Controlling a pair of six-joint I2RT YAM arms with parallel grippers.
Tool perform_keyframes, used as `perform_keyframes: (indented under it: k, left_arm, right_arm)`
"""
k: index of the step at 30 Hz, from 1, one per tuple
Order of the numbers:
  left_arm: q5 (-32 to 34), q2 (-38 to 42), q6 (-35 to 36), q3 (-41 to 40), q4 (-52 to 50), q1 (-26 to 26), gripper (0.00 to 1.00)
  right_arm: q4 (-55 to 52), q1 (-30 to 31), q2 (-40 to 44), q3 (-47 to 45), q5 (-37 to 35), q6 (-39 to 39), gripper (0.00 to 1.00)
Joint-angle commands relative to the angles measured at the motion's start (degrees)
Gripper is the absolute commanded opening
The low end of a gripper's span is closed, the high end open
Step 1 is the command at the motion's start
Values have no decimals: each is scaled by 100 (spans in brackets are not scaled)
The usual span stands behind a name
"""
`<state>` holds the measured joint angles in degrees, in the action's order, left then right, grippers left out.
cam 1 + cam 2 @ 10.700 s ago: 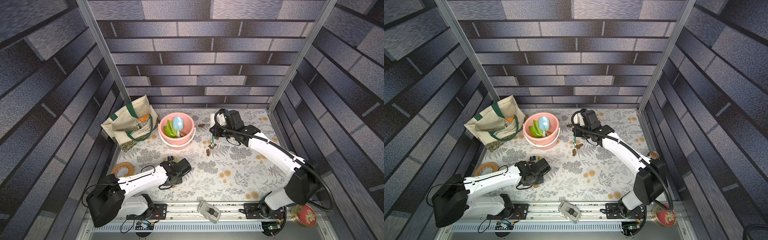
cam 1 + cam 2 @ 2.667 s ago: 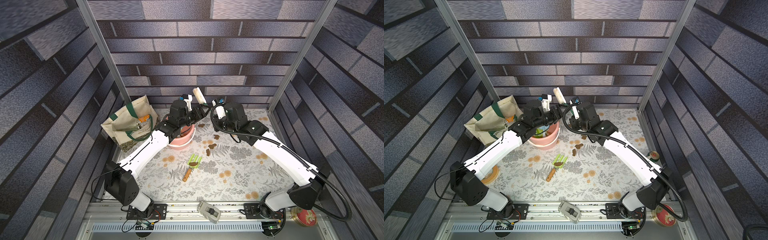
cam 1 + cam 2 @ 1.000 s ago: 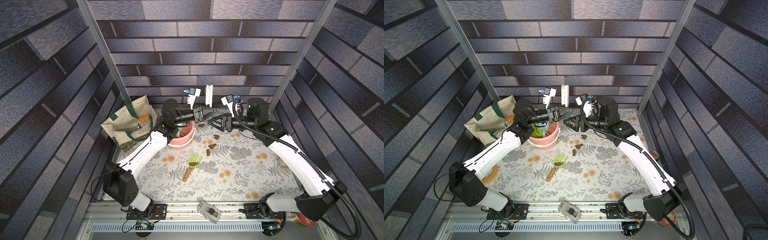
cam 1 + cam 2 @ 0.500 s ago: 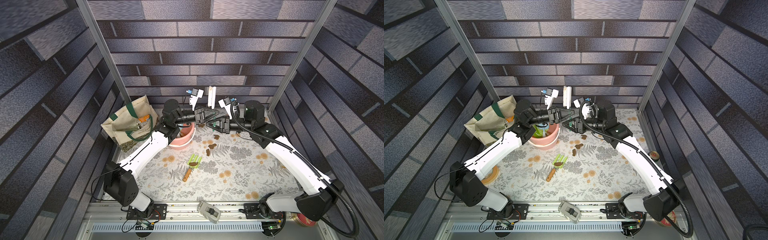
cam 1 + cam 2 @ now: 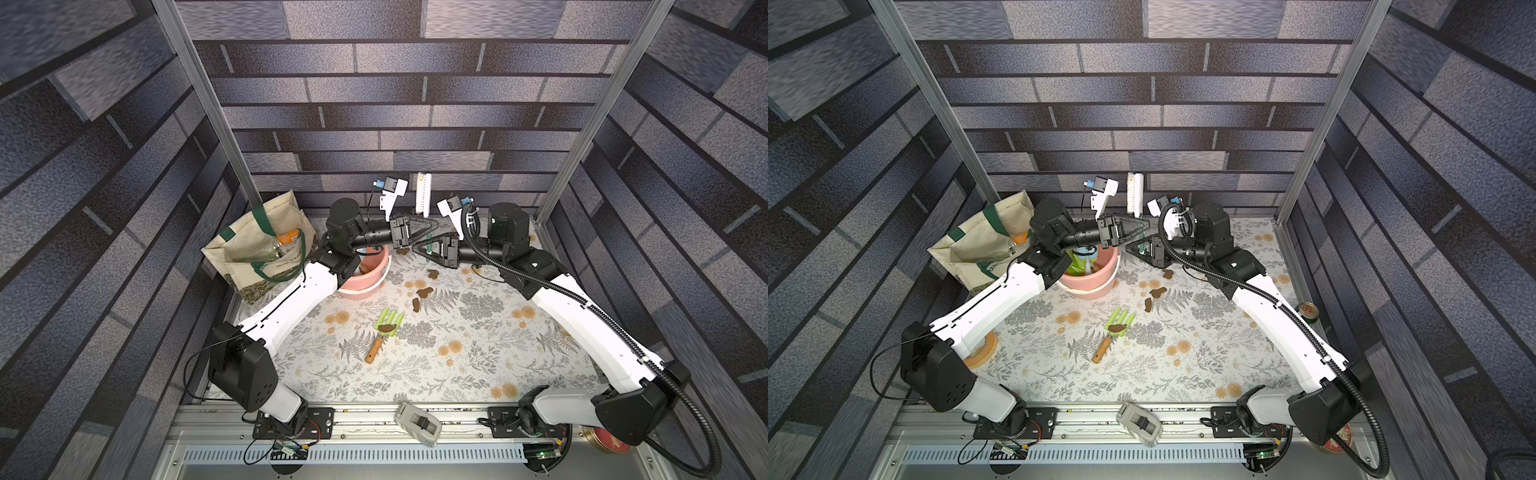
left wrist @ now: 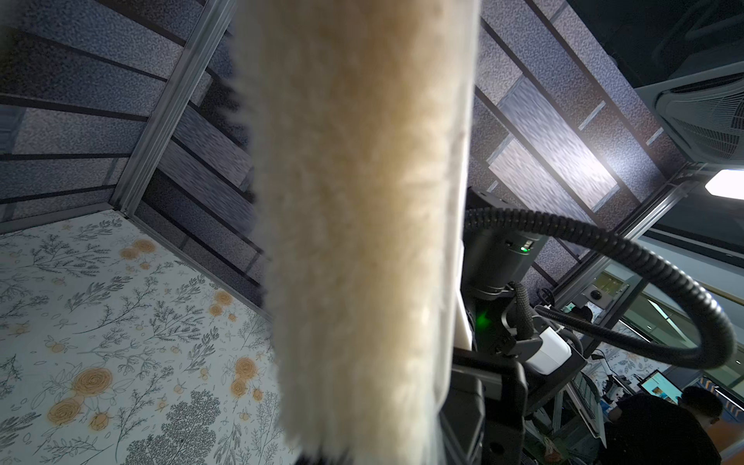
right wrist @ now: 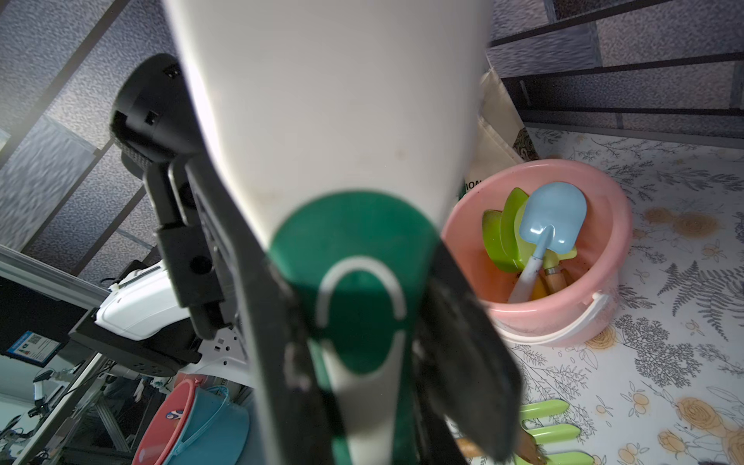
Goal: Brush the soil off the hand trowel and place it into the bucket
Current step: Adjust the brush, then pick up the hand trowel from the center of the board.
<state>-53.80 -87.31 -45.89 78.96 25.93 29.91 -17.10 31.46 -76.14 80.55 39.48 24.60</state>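
Resting back-left on the table (image 5: 478, 365), the bucket (image 5: 370, 279) sat partly under the left arm. Hand trowel (image 5: 382, 336), soil (image 5: 388, 327) on its prongs, lay mid-table, apart from the bucket. Left end effector (image 5: 434, 224) met the upright brush (image 5: 423, 193); grip not discernible. Right end effector (image 5: 417, 249) pinched the brush's green handle.

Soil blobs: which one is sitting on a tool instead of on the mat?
The blob on the head of the green hand rake, mid-mat. The other blobs lie directly on the floral mat, farther back, nearer the bucket.
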Motion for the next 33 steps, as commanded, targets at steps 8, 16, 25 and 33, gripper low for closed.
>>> perform_keyframes:
  k: [8, 16, 25, 33]
  left_arm:
    - [1933, 1083, 2066, -188, -3221, -107, 80]
    - [4571, 1778, 3055, -1212, -6365, 821, 81]
    - [6699, 2222, 1801, -3546, -6283, 2393, 77]
    - [6489, 1457, 2037, -3832, -5727, 2651, 70]
  right_arm:
    - [-1910, -30, -331, 555, -1908, -696, 0]
    - [-2825, 51, -747, 406, -3152, -1025, 0]
    - [-3102, 428, -741, -338, -3410, -1004, 0]
    - [-3031, 479, -682, -650, -3153, -921, 0]
